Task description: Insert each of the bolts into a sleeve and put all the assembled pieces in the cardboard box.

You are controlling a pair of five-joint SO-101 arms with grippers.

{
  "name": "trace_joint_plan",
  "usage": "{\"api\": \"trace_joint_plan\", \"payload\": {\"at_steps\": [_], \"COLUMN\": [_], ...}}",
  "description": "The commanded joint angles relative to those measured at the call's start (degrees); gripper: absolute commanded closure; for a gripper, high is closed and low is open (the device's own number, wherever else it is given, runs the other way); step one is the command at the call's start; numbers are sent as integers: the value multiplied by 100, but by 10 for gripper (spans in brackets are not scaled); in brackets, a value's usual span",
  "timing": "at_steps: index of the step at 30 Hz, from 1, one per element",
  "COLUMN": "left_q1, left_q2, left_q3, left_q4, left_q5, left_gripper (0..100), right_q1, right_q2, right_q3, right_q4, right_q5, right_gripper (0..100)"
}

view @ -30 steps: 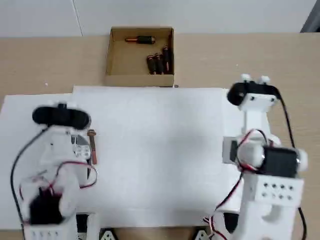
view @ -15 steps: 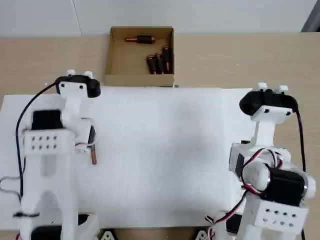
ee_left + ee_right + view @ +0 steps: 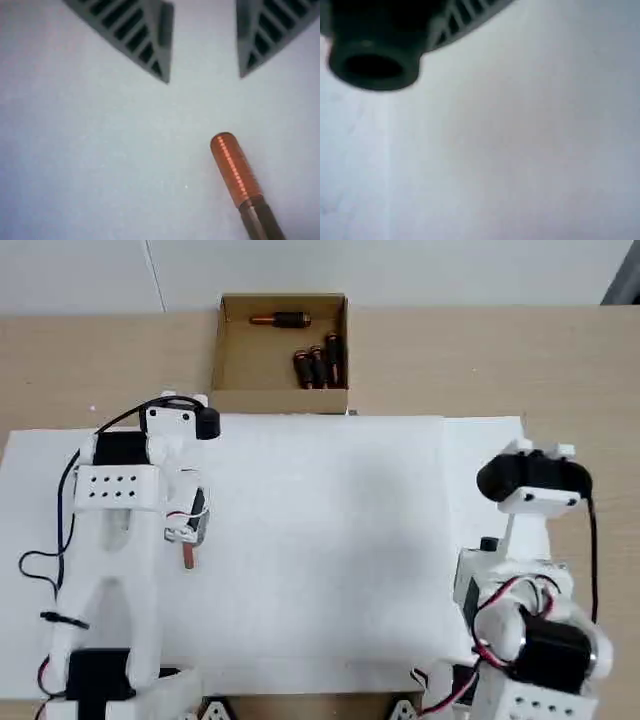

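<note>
Four assembled pieces (image 3: 318, 367) (in one box (image 3: 229, 352)); one bolt (image 3: 234, 169); one sleeve (image 3: 375, 82).

A bolt (image 3: 188, 558) lies on the sheet (image 3: 320, 540), cardboard box (image 3: 216, 352) behind.

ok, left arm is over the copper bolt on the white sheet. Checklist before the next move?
1. Left gripper open, nothing in it: ok.
2. Copper-coloured threaded bolt lying free on the white sheet: ok.
3. Bolt between the left fingers: not ok, it lies beyond the tips, off to one side.
4. Which way the bolt's head points: cannot tell, that end is cut off in the left wrist view.
5. Black cylindrical sleeve held in the right gripper, bore unobstructed: ok.
6. Room in the brown cardboard box: ok, the four assembled pieces leave bare floor.
</note>
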State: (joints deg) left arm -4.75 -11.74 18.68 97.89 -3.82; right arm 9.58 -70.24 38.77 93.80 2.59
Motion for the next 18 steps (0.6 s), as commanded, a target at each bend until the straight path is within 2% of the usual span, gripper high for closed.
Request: {"api": "trace_joint_plan", "payload": {"at_steps": [1, 18], "left_q1": [35, -79], "left_q2": [114, 1327], "left_q3": [-233, -242], "left_q4": [-211, -1468], "left_q5": [9, -26], "left_gripper": [900, 900], "right_q1": [57, 48], "right_q2": [-207, -268], "right_q3": [18, 26], "right_q4": [-145, -154], "right_q5": [-9, -9], "right_gripper": [995, 995]}}
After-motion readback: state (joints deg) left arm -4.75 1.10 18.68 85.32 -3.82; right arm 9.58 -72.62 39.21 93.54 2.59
